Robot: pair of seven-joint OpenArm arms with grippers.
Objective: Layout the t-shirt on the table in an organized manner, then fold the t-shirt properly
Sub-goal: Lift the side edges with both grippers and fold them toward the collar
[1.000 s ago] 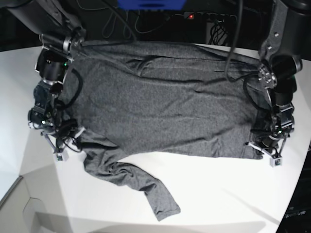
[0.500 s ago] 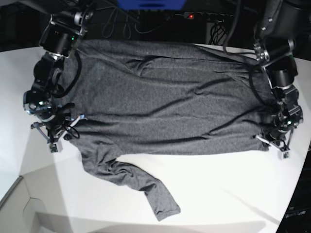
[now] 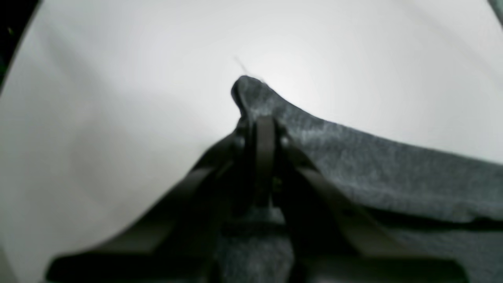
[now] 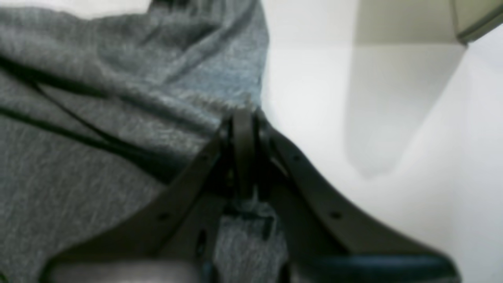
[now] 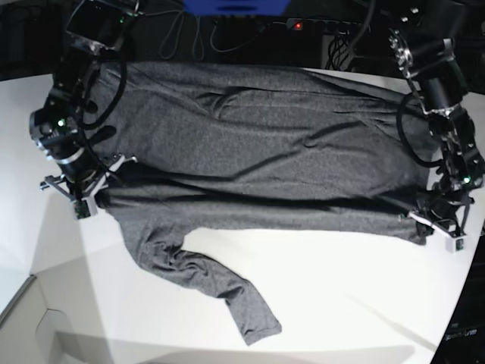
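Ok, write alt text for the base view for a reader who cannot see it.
A charcoal-grey t-shirt is stretched wide across a white table, pinched at opposite ends by the shut right gripper and shut left gripper. One sleeve trails loose and crumpled toward the table's near edge. Dark cables lie behind the table.

The t-shirt (image 5: 258, 159) under me is thin heathered charcoal cloth, matt, soft and wrinkly, with a fine jersey grain. My fingers (image 4: 243, 137) look like dark matt plastic. The bench (image 5: 341, 296) is smooth, plain white, faintly sheeny.
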